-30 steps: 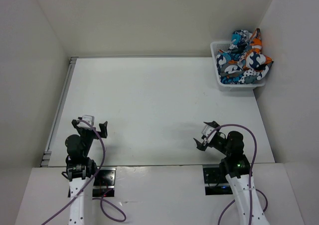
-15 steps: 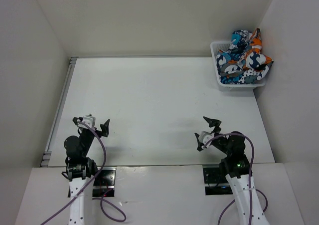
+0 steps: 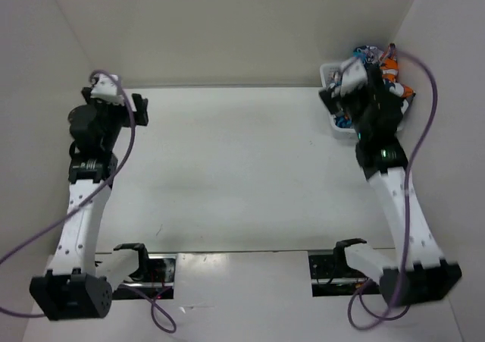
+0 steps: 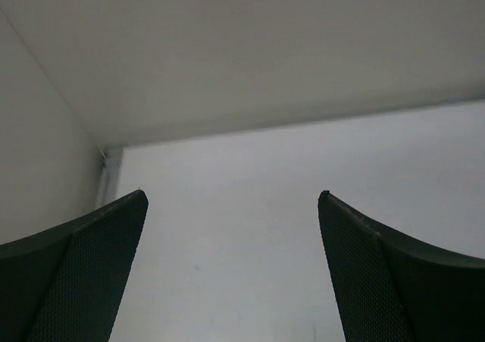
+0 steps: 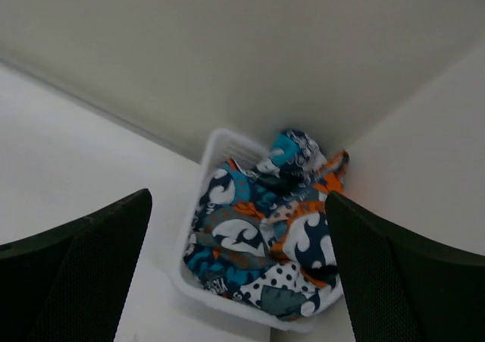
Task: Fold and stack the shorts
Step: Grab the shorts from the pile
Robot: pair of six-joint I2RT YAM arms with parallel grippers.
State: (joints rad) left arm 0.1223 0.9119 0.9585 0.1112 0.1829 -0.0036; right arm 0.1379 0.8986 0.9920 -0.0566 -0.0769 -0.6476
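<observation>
A: The right hand [image 5: 236, 196]: where is it, and is it holding anything?

B: It holds nothing. It is spread wide, and in the wrist view the shorts [image 5: 265, 236] show in the gap, ahead and below. From above, the right arm [image 3: 394, 198] is stretched out to the far right corner of the table [image 3: 227, 167], with the hand over the near-left edge of the basket [image 3: 326, 70].

A: Are the shorts all in the basket?

B: Yes, bunched in a heap that rises above the rim, close against the side wall [image 3: 443, 130]. None lies on the table.

A: Which way do they run? Is there a long axis to line up with?

B: None that I can tell. It's a crumpled pile, and I can't pick out waistbands or legs, or how many pairs there are. The basket itself runs away from the hand toward the corner. So I'd judge the reach to be forward and down, into the top of the heap.

A: And the left hand [image 3: 140, 107]?

B: Also spread apart and empty. It is raised at the far left of the table, and its camera shows only bare table and wall. It is well apart from the basket, with the whole table between them.

A: So the right arm takes the pick.

B: That's my reading. It is much nearer, and the heap sits squarely in its gap. No folding has begun. The likely snag is pulling one pair clear without dragging the others along.
</observation>
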